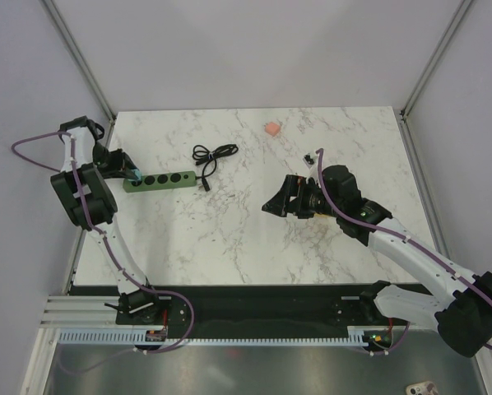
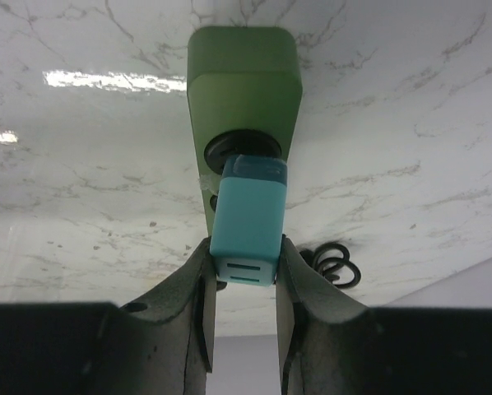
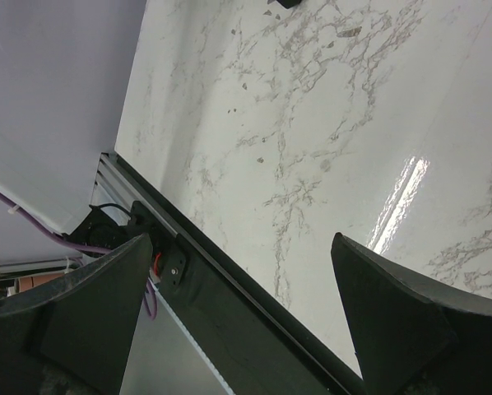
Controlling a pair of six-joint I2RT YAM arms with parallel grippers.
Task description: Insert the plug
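one teal plug (image 2: 248,218) pinched by jaws of the left gripper (image 2: 244,276) at the green power strip (image 2: 244,82); right gripper (image 3: 239,247) jaws spread

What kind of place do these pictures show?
Probably a robotics lab test cell: a marble-look table closed in by plain white panels, a left arm and a right arm bolted at its near edge, and a slotted cable duct along the front.
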